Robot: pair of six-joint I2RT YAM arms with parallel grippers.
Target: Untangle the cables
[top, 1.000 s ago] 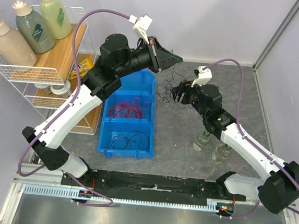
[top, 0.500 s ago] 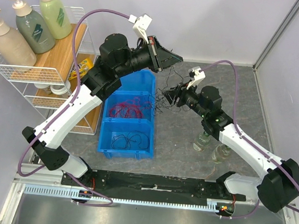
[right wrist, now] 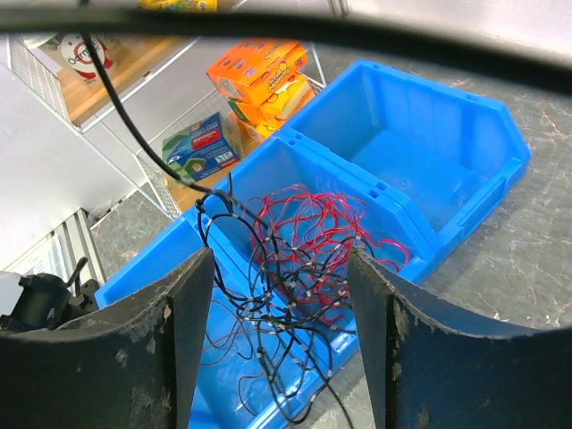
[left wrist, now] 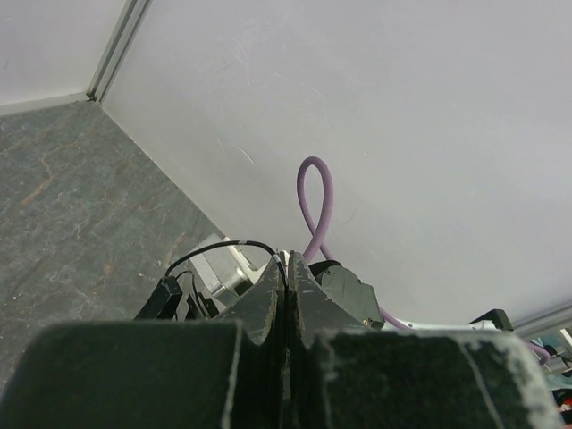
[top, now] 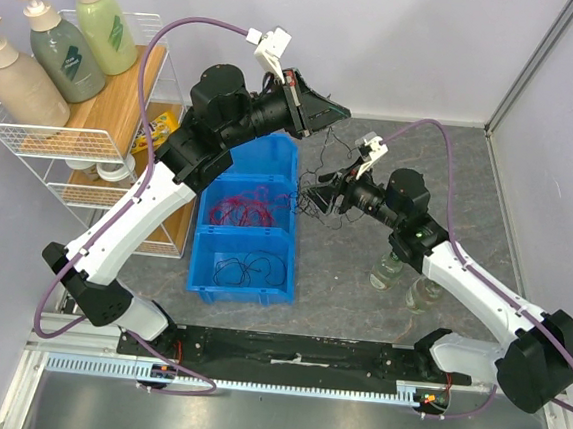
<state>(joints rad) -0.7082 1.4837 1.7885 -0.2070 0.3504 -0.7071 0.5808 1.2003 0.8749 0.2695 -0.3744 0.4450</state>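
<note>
My left gripper [top: 344, 110] is held high over the table's back, shut on one black strand of the cables [left wrist: 219, 245] that loops out of its closed tips [left wrist: 286, 261]. A tangle of black cables [top: 319, 180] hangs from it beside the blue bin [top: 205, 268]. My right gripper [top: 315, 193] points left at this tangle and is open. In the right wrist view the black tangle [right wrist: 290, 299] dangles between the spread fingers [right wrist: 189, 326] without touching either pad. Red cables [right wrist: 335, 223] lie in the bin's middle compartment, and loose black strands [top: 247, 266] in the near one.
A white wire rack [top: 47, 138] with three pump bottles stands at the left, with snack boxes [right wrist: 264, 76] on its lower shelves. Two small glass bottles [top: 392, 269] stand under my right forearm. The bin's far compartment [right wrist: 420, 170] holds nothing. Walls close off the back and right.
My right gripper has moved left and a little nearer, turning toward the hanging black tangle. The left arm and its strand have not moved.
</note>
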